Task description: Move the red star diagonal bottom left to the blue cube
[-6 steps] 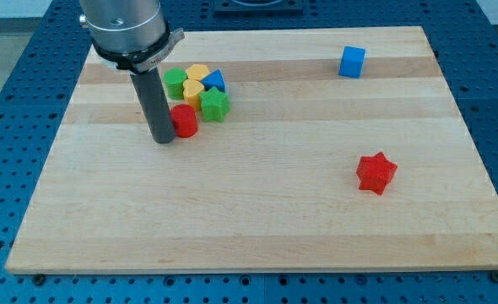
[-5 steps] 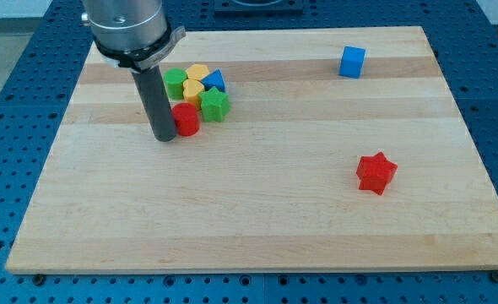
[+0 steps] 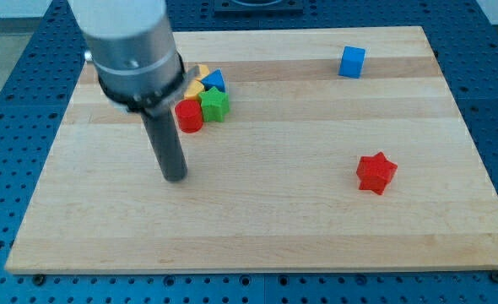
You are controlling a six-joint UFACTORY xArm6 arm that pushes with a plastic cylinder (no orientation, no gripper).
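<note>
The red star [image 3: 376, 172] lies on the wooden board [image 3: 257, 219] at the view's right, below the middle. The blue cube [image 3: 352, 62] sits near the view's top right, well above the star and slightly to its left. My tip [image 3: 175, 176] rests on the board at the view's left of centre, far to the left of the red star and just below a red cylinder [image 3: 188, 116].
A cluster sits at the view's top left: the red cylinder, a green star-like block [image 3: 214, 104], a blue block [image 3: 214, 81] and yellow blocks [image 3: 197, 85], partly hidden behind the arm. The board's edges drop to a blue perforated table.
My tip has moved down the view and slightly right, away from the red cylinder it stood beside. The arm now covers the green block at the cluster's left. The star and cube have not moved.
</note>
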